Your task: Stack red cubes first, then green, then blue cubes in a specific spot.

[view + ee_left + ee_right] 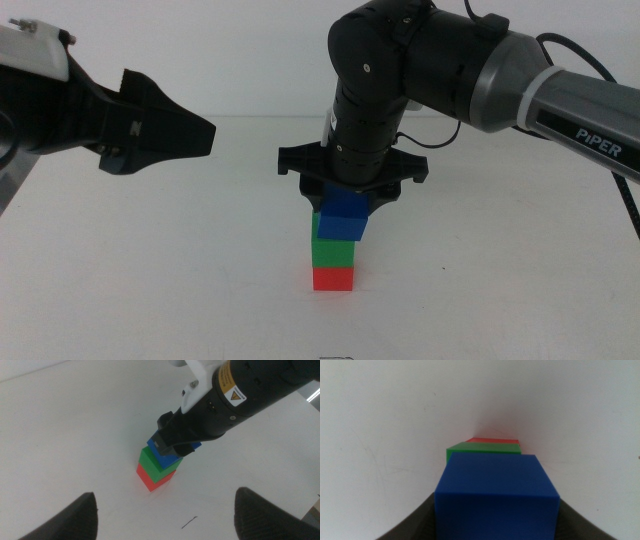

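Surface: plain white tabletop [150,270], matte, with a faint dark scratch mark visible in the left wrist view; a pale wall or backdrop rises behind it.

Red cube [333,278]: on the tabletop near the middle, bottom of the stack.

Green cube [332,251]: directly on the red cube, edges roughly aligned.

Blue cube [344,217]: at the top of the stack, sitting slightly askew over the green cube; whether it rests fully on it cannot be told.

Right gripper [352,192]: pointing down over the stack from the right arm, jaws closed against the blue cube's sides.

Left gripper [195,135]: held above the table, well to the left of the stack, jaws spread apart with nothing between them.
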Robot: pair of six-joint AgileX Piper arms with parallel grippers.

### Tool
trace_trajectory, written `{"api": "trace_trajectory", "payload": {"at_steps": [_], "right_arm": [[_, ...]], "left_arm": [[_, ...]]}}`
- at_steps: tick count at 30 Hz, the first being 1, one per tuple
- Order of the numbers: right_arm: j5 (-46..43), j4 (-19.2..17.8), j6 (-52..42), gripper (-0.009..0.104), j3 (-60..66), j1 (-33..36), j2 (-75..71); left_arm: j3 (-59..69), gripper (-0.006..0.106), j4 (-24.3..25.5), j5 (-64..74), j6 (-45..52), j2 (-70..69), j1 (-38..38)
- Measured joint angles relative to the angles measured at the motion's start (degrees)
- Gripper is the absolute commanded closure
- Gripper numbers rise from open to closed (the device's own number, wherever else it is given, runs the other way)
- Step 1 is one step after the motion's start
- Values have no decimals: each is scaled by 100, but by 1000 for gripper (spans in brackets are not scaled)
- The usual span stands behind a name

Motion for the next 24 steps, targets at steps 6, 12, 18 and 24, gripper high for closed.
{"api": "trace_trajectory", "payload": {"at_steps": [6,12,18,24], "right_arm": [[0,0,0,96,-138,0,6],[0,5,0,96,-143,57,83],[0,-6,0,96,-163,66,118],[0,-42,0,75,-193,66,140]], "left_arm": [[0,7,0,0,0,0,0],[0,7,0,0,0,0,0],[0,7,0,0,0,0,0],[0,7,0,0,0,0,0]]}}
